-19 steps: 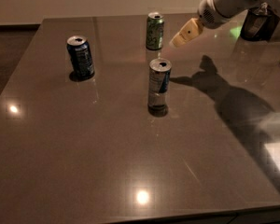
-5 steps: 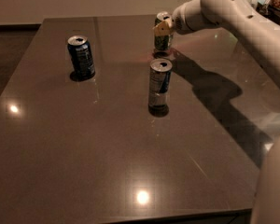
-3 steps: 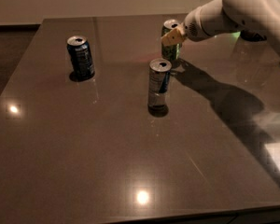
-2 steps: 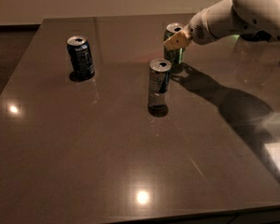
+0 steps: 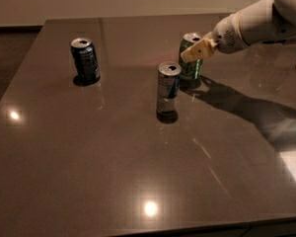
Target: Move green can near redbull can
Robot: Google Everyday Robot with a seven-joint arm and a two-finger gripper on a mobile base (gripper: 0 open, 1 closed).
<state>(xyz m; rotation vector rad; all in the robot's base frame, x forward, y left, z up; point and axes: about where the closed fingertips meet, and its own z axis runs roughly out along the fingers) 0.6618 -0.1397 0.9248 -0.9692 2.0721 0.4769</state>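
The green can stands upright on the dark table, just behind and to the right of the redbull can, a small gap apart. My gripper reaches in from the right at the top of the green can. One tan finger lies across the can's front near its rim and the other is hidden behind it, so the gripper looks shut on the green can. The redbull can stands upright near the table's middle, tall, slim and silver with blue panels.
A dark blue can stands at the back left of the table. My white arm stretches in from the upper right and casts a shadow on the table's right side. The table's front edge runs along the bottom.
My gripper has slid the green can from the table's far edge forward and to the right, to a spot beside the redbull can. The redbull and blue cans have not moved.
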